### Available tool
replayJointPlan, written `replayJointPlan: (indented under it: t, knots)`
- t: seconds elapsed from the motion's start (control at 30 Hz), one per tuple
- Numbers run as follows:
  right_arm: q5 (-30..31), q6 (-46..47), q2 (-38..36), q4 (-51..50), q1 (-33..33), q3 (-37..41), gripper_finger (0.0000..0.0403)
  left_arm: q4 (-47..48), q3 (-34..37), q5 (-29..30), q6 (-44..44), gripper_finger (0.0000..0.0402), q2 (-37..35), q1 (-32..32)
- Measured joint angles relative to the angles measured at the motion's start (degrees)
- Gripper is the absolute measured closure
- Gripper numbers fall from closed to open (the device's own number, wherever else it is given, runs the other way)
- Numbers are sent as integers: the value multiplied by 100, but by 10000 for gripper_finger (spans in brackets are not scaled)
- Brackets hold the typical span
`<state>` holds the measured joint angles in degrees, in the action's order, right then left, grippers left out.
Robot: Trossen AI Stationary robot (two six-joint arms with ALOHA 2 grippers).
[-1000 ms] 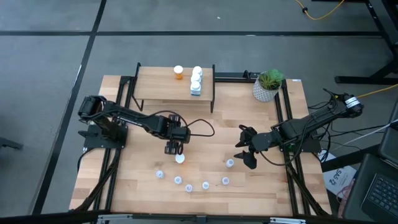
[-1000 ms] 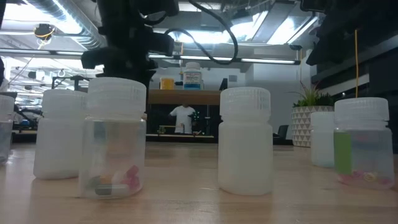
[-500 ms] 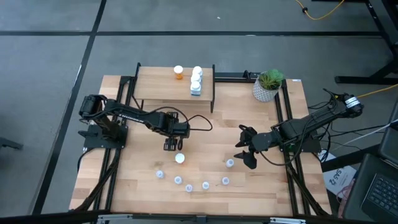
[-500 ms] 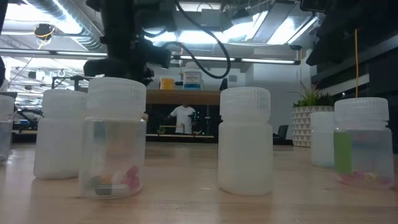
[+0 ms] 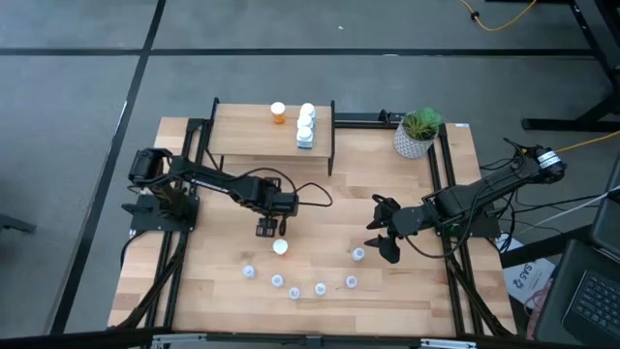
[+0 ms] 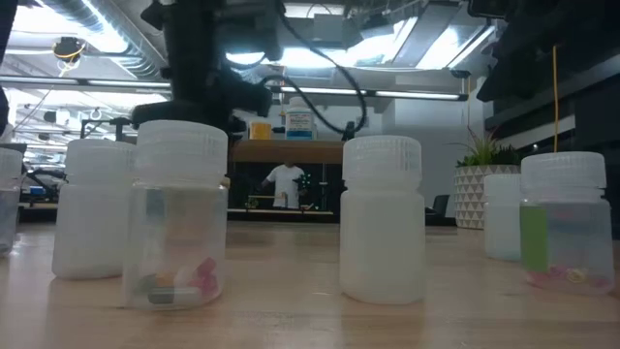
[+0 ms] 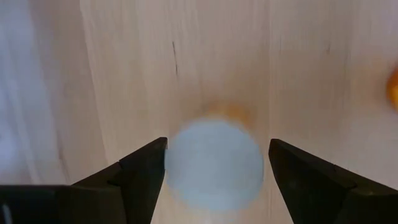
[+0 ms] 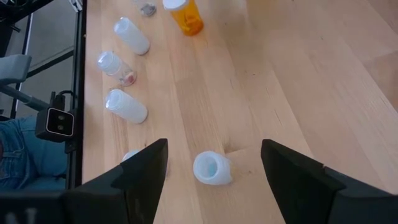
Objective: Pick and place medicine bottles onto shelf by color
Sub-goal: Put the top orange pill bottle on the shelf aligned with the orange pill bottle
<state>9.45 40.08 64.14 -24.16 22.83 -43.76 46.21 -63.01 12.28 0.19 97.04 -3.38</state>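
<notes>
High view shows you the left tool [image 5: 270,229] open at frame centre, just above an orange bottle [image 5: 280,247]; right tool [image 5: 380,233] open beside a vial [image 5: 358,254].

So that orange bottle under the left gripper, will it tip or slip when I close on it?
Probably manageable. The orange bottle stands upright on its own base, so it likely stays put until nudged sideways. Its round white cap looks smooth, so the open left gripper could slide off; gripping lower on the body seems safer. It is small, likely light.

No text, label or number can be read.
</notes>
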Motion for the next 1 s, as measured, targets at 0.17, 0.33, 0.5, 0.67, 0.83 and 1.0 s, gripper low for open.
replayJointPlan:
  t: [0.17,0.33,0.5,0.67,0.83,1.0]
  knots:
    - [0,15,0,-2,0,2,142,-17,-4,0,41,127,36,12]
    - [0,13,0,-11,2,2,142,-19,-4,6,43,128,36,11]
    - [0,15,0,2,0,2,142,1,-4,23,45,160,36,11]
    - [0,13,0,-7,2,2,142,20,-4,23,43,205,30,11]
    - [0,10,0,-7,2,2,142,86,-5,47,5,216,-40,11]
    - [0,6,0,-11,1,2,142,689,-316,67,-64,216,-143,11]
